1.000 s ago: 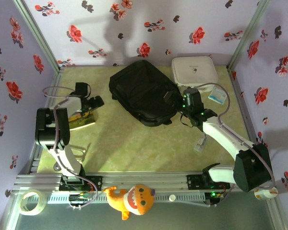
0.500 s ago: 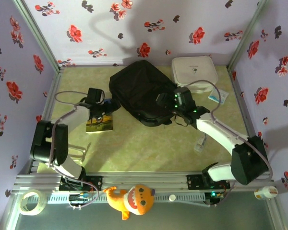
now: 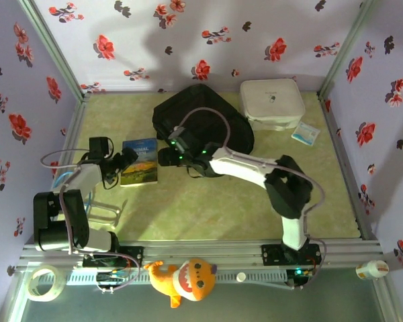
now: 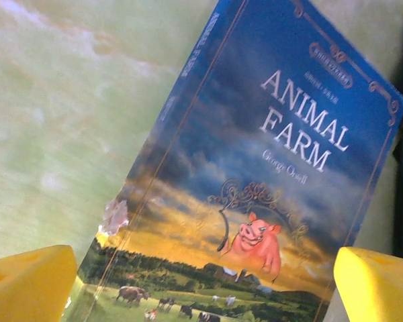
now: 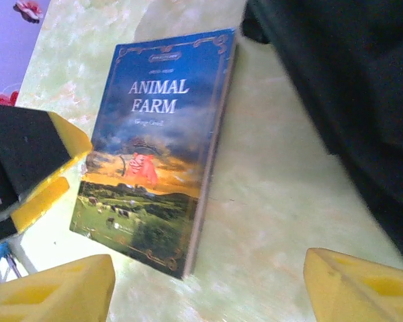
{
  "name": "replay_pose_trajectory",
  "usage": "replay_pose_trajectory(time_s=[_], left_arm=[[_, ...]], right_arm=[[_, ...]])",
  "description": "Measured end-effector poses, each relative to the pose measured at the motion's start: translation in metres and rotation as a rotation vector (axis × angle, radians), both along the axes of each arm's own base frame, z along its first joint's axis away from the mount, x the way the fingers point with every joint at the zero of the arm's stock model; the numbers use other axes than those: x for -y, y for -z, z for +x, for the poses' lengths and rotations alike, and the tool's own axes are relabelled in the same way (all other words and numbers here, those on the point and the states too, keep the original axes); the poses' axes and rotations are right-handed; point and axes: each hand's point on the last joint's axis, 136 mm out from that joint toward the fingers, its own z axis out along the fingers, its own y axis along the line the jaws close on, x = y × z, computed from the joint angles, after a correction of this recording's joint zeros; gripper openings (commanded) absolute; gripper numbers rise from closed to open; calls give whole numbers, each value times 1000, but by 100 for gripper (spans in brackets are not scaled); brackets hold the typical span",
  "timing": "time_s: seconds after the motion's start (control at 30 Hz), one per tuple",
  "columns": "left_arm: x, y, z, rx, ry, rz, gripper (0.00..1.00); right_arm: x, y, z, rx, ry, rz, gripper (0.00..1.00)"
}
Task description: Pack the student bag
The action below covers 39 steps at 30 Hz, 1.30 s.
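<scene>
Narrow bare strip separates book (image 3: 140,162) from student bag (image 3: 168,114).

Looking down on the table (image 3: 208,208), you have the student bag (image 3: 195,99) at 12 o'clock from its middle. The zip case (image 3: 272,102) lies just beside the bag at 1 o'clock, and a packet (image 3: 304,133) lies at 2. The book (image 3: 140,161) lies flat at 9, near the bag. Beyond the table's near edge, a plush toy (image 3: 185,280) sits at 6 and a tape roll (image 3: 42,282) at 8.
</scene>
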Motion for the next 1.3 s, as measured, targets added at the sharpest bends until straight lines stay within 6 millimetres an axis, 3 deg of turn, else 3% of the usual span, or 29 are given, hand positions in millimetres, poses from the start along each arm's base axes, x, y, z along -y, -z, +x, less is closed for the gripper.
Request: replay_pose_trajectory(time_s=[0.17,0.43,0.83,1.07,1.3], left_arm=[[1,10,-6,-27,22,7,97],[8,23,-10,-65,73,-10,96],[12,22,-10,-62,96,-42,90],[24,19,-11,-56,128,-102,81],[35,-8,-7,12,128,-197,68]], right_arm=[[-30,32,7,-31,-39,-44,63],[-47,68,11,-93,-76,-95,50],[-55,98,7,-161,-107,-138,37],[-54,100,7,-168,-106,-147,34],[-46,102,13,-171,-86,-162,30]])
